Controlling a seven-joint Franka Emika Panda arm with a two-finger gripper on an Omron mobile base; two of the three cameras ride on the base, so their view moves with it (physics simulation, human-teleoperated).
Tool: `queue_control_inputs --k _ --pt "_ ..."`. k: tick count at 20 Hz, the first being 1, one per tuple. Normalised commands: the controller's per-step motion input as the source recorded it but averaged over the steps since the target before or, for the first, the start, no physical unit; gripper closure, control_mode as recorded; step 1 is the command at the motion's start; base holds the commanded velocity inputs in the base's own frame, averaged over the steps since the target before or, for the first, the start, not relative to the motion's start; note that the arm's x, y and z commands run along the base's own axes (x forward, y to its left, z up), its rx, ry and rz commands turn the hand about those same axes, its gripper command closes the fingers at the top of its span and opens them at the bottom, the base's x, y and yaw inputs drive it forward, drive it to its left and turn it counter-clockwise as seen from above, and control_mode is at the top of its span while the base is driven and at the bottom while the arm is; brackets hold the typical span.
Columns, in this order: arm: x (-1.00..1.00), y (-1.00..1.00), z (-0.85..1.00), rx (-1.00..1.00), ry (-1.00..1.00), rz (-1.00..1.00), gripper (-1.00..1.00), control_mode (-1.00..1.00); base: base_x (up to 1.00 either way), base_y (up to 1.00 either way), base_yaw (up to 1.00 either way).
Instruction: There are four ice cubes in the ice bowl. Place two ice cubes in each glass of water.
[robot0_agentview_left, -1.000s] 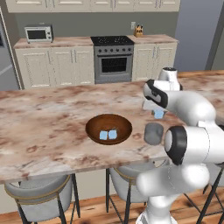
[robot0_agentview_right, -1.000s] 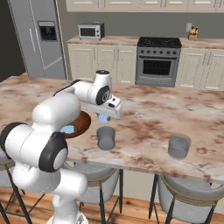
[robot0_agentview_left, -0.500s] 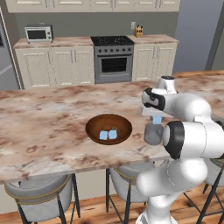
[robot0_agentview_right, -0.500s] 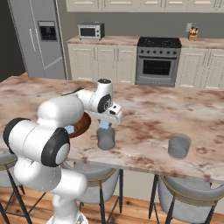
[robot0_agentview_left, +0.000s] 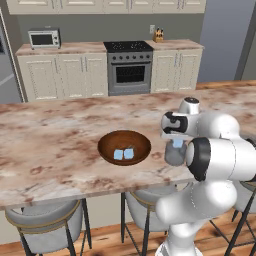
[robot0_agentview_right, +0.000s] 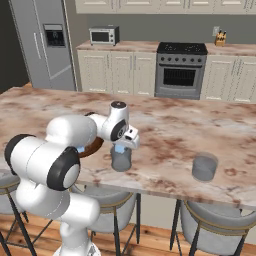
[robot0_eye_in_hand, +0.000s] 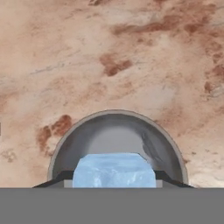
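Note:
My gripper (robot0_agentview_left: 176, 141) is shut on one pale-blue ice cube (robot0_eye_in_hand: 113, 168) and holds it just above the mouth of the near glass of water (robot0_agentview_left: 173, 157), a grey tumbler. From the hand, the glass (robot0_eye_in_hand: 105, 133) lies straight below the cube, between the finger tips (robot0_eye_in_hand: 57, 180). Two more ice cubes (robot0_agentview_left: 123, 154) lie in the brown ice bowl (robot0_agentview_left: 111, 141) to the left. From the right base, the gripper (robot0_agentview_right: 120, 147) hangs over that glass (robot0_agentview_right: 121, 160). The other glass (robot0_agentview_right: 204, 167) stands further right near the counter's front edge. The arm hides most of the bowl (robot0_agentview_right: 94, 148).
The marble island counter (robot0_agentview_left: 55, 130) runs wide to both sides. Grey stools (robot0_agentview_left: 45, 225) stand under its front edge. A stove (robot0_agentview_left: 129, 70), cabinets and a microwave (robot0_agentview_left: 44, 38) line the back wall. A fridge (robot0_agentview_right: 47, 45) is at the far left.
The gripper has come down with the ice cube, from well above the near glass to just over its mouth. Bowl and glasses have stayed in place.

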Motion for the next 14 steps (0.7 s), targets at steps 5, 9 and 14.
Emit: queue_control_inputs --k 5,9,14 --pt "0.03 0.0 -0.07 0.0 -0.04 0.0 1.0 -1.0 0.0 0.0 0.0" --pt "0.02 0.0 -0.01 0.0 0.0 0.0 1.0 -1.0 0.0 0.0 0.0" --pt "0.08 -0.04 0.0 0.0 -0.01 0.0 1.0 -1.0 0.0 0.0 0.0"
